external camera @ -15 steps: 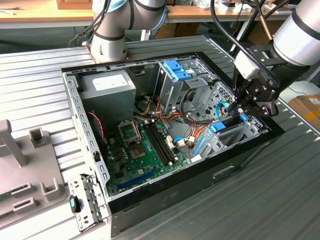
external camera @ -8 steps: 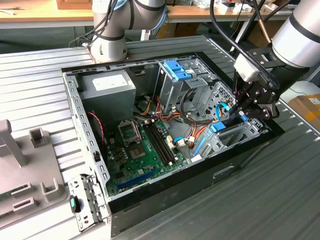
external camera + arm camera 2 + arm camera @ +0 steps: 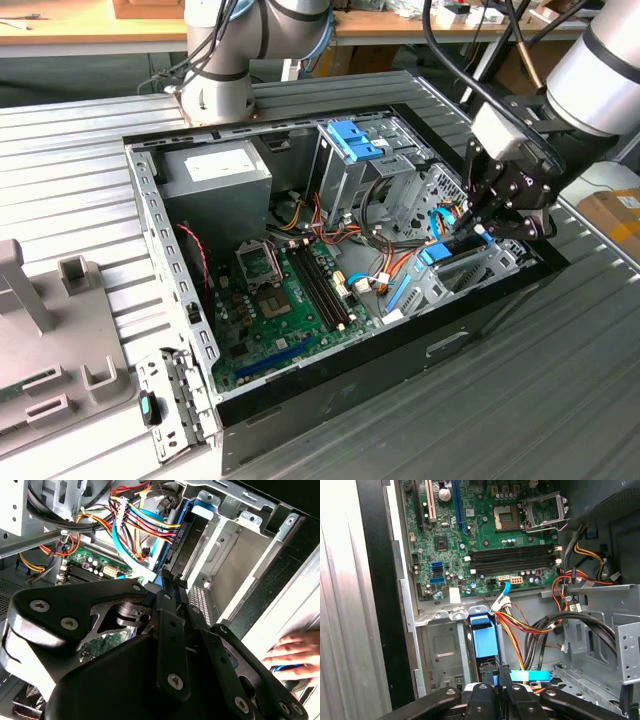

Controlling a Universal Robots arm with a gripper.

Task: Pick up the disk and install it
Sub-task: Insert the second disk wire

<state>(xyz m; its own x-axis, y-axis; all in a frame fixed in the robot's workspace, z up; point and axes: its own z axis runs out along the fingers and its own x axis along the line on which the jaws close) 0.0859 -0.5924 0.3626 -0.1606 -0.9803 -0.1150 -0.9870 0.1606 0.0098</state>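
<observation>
Black gripper (image 3: 496, 680) fingers pinched nearly together on the light-blue-framed dark disk (image 3: 484, 639), standing edge-on in the grey metal drive bay (image 3: 442, 645) by the case's black side wall (image 3: 480, 310). Disk's label hidden. Bundled cables (image 3: 530, 625) crowd one side; green motherboard (image 3: 485, 535) beyond.

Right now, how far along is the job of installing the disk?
Done: the disk has been picked up and stands partly inside the metal bay. In hand: the claw appears closed on its blue end. Left: the disk does not look fully seated yet.
</observation>
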